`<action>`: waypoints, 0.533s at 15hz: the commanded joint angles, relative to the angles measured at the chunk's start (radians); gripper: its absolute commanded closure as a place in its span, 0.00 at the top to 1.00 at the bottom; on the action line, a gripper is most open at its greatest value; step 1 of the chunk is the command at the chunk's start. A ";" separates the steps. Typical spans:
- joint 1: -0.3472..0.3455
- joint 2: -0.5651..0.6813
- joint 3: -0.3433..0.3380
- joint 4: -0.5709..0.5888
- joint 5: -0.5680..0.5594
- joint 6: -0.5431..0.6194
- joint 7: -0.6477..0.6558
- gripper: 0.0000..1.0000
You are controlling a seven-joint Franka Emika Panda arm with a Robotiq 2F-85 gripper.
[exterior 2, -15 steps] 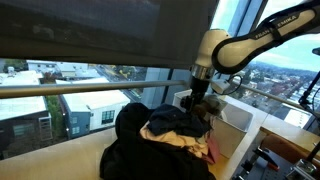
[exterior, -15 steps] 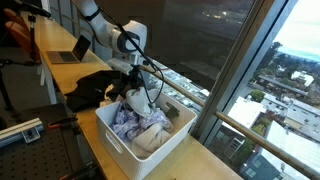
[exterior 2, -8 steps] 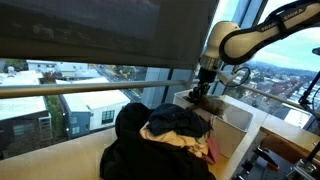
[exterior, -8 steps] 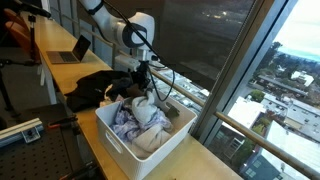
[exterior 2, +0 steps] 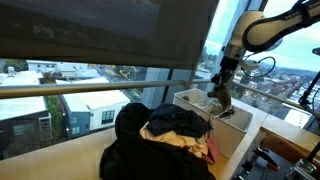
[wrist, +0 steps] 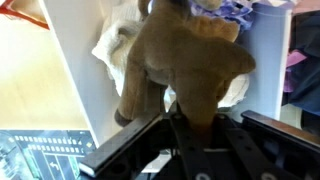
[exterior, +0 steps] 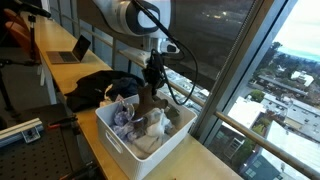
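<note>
The hand point(exterior: 153, 72) is up above the bin point(exterior: 112, 138); a second ago it sat low at the clothes beside the bin with wider jaws. It now pinches a brown plush toy animal point(wrist: 185, 60) narrowly by a bunched edge. The toy hangs straight below the hand, lifted off the pale laundry point(exterior: 140, 130) beneath. Whether its lower end is clear of that laundry I cannot tell. Dark clothes point(exterior 2: 170, 125) lie heaped on the worktop beside the bin.
</note>
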 commanded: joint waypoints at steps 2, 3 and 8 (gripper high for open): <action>-0.019 -0.015 -0.001 -0.068 0.003 0.015 -0.001 0.56; -0.020 -0.012 0.000 -0.076 0.005 0.015 0.001 0.63; -0.001 -0.060 0.017 -0.130 0.011 0.022 0.017 0.98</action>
